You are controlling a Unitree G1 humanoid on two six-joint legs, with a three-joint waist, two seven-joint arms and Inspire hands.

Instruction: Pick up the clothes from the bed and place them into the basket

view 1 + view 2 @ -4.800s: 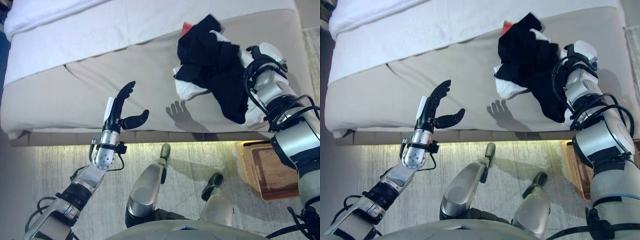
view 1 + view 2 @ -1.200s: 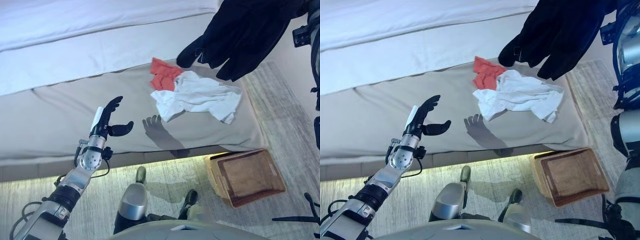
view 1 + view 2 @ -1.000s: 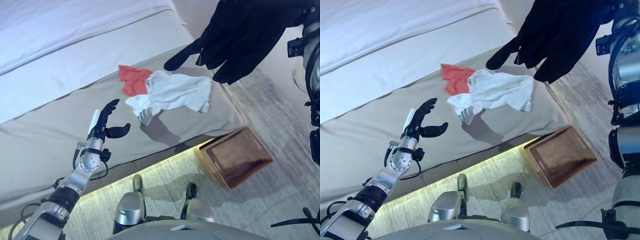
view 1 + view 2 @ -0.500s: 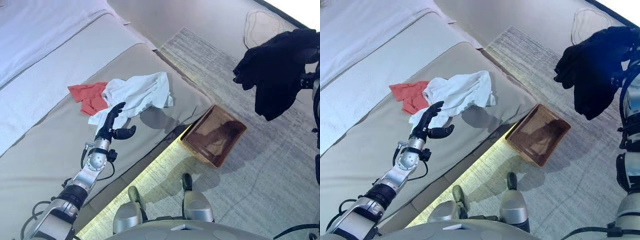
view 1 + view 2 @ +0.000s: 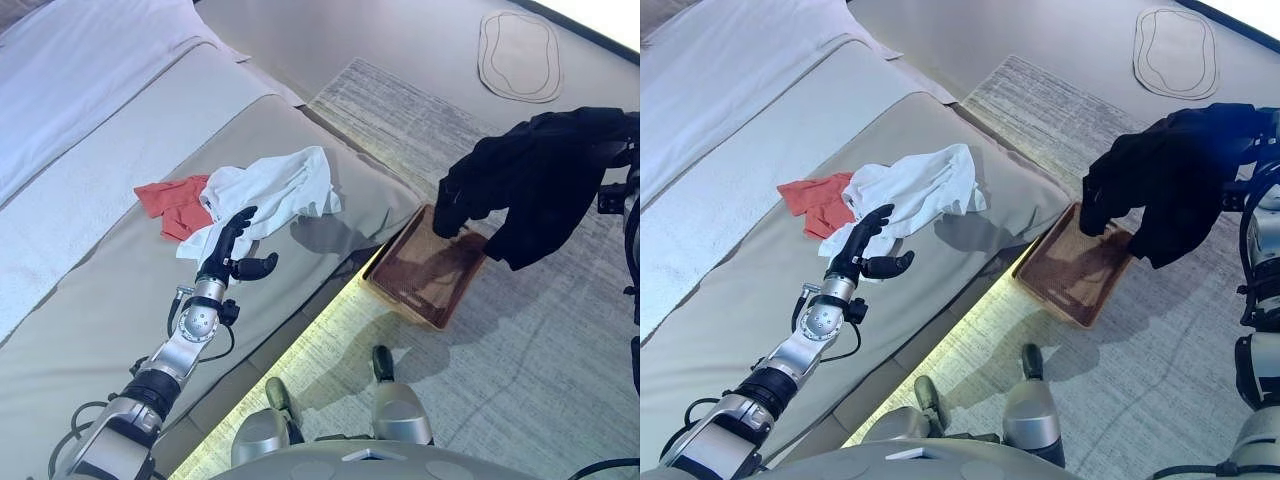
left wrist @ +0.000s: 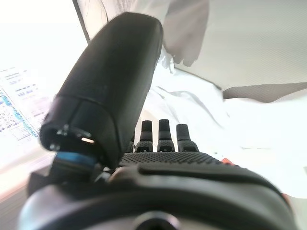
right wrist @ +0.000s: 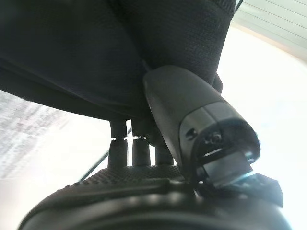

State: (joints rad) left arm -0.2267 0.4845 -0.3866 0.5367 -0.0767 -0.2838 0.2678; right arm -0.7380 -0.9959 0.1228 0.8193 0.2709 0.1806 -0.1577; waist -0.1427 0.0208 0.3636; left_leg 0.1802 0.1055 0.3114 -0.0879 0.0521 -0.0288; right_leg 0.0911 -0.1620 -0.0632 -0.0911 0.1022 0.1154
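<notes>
One black garment (image 5: 535, 180) hangs gripped in the right robot hand (image 7: 158, 120) above the basket (image 5: 425, 270); the left robot hand (image 5: 232, 250) hovers open by white clothes (image 5: 270, 190) on the bed (image 5: 120, 290).

Both head cameras look steeply down from above, sharing the bed (image 5: 120, 290), the basket (image 5: 425, 275) and the rug (image 5: 1160, 350). The left wrist camera peers along its hand (image 6: 163, 139) at white cloth (image 6: 201, 120); the right wrist camera sits close beneath a black garment (image 7: 72, 52).
</notes>
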